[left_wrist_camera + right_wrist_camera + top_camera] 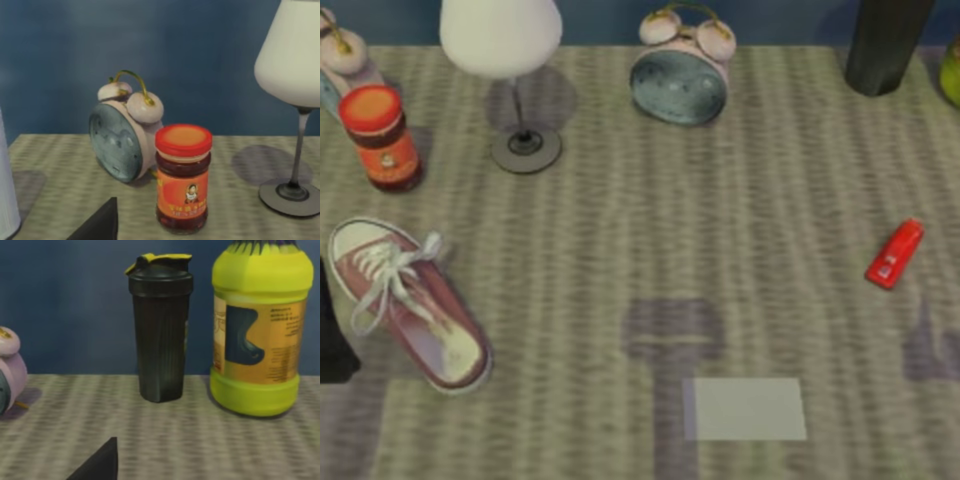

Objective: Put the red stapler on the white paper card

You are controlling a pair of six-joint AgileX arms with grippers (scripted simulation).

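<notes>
Two things matter: the red stapler [895, 254] lies at the table's right side, its long axis slanted, well apart from the white paper card [749, 409] near the front middle. The right arm is judged nearer. Neither gripper is seen well enough; their opening cannot be told.

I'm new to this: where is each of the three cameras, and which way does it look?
Top view: above the table, looking down at a slant, from front to back, on stapler, card and shoe; a dark part of the left gripper shows at the left edge.
Left wrist view: low, facing the jar, a clock and the lamp; a dark gripper tip shows.
Right wrist view: low, facing a black shaker and yellow bottle; likewise.
Top and left wrist views share jar and lamp.
</notes>
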